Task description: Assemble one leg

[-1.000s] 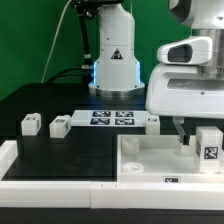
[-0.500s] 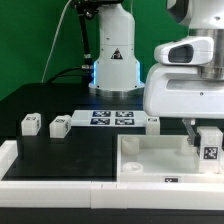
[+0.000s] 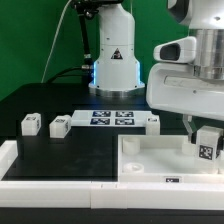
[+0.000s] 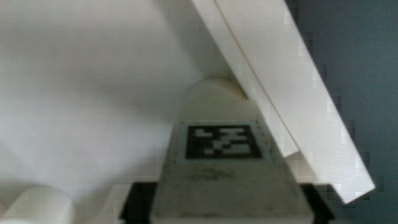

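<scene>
My gripper (image 3: 201,136) is shut on a leg (image 3: 207,146), a small white peg with a black-and-white tag. It holds the leg at the exterior view's right, over the near right corner of the large flat white square piece (image 3: 150,163). In the wrist view the leg (image 4: 222,140) sits between my black finger pads (image 4: 143,203), with the piece's raised rim (image 4: 267,75) running diagonally beside it. Whether the leg touches the piece is hidden. Three more legs lie on the black table: two at the left (image 3: 30,124) (image 3: 59,126) and one by the marker board (image 3: 152,121).
The marker board (image 3: 110,119) lies flat at mid table. The arm's base (image 3: 112,60) stands behind it with a lit ring. A white ledge (image 3: 40,170) runs along the table's near left edge.
My gripper has turned a little and closed on the leg. The other legs have not moved.
</scene>
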### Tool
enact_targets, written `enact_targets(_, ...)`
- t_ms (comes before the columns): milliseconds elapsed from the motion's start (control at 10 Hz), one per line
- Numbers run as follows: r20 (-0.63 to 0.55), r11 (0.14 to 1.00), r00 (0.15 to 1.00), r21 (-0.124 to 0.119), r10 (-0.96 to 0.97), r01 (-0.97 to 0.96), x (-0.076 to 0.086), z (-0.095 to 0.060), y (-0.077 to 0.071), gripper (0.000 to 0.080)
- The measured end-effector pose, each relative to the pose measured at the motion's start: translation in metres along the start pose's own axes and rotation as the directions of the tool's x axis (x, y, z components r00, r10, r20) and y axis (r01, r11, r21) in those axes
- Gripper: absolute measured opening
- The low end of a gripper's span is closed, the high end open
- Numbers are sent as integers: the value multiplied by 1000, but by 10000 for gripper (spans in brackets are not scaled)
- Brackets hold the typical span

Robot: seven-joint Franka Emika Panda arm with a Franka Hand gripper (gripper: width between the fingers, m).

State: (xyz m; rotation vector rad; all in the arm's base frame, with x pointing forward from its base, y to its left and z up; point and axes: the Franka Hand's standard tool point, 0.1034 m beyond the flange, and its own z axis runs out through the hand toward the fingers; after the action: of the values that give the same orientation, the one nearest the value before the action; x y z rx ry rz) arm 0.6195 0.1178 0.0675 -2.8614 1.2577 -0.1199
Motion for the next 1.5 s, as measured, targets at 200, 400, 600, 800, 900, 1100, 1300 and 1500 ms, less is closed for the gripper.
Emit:
enact_targets(200,7,955,955,1,296,-296,0,0,1,290)
enact_targets(400,16,819,820,-61,572,-570,-2,0,-2,290)
enact_targets(600,14,750,750,-49,661,-660,0,1,-2,290)
enact_targets(800,15,744,745,-48,667,-666,-1,1,-3,374)
enact_targets(900,17,776,776,-47,630,-629,-1,1,-3,510)
enact_targets(1100,26,860,860,-44,510,-509,-3,0,-5,624)
enact_targets(1300,34,963,962,-24,270,-269,-7,1,-9,642)
enact_targets(1500,30,1000,999,-1,14,-14,-8,0,-13,648)
